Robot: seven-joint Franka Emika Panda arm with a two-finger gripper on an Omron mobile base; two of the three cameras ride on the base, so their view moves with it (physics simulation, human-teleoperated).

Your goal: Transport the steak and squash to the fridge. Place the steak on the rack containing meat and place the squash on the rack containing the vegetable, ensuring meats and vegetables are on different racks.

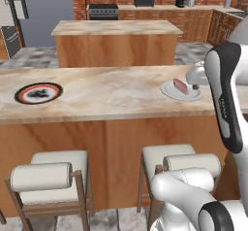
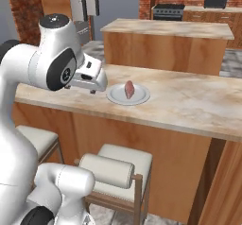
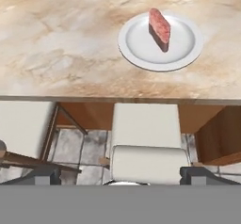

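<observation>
The steak point(image 3: 159, 28) stands on edge on a white plate point(image 3: 188, 49) near the counter point(image 3: 61, 53) edge. The gripper point(image 3: 120, 175) hangs above the stool point(image 3: 146, 138) beside that counter, jaws spread wide and empty.

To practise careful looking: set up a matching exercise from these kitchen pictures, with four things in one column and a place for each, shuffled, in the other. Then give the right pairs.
Things:
1. steak
2. white plate
3. stool
4. black stove

Places:
A. against the far brick wall
B. on the floor in front of the near counter
C. lying on the plate
D. on the near counter top

Pairs: 1-C, 2-D, 3-B, 4-A
</observation>
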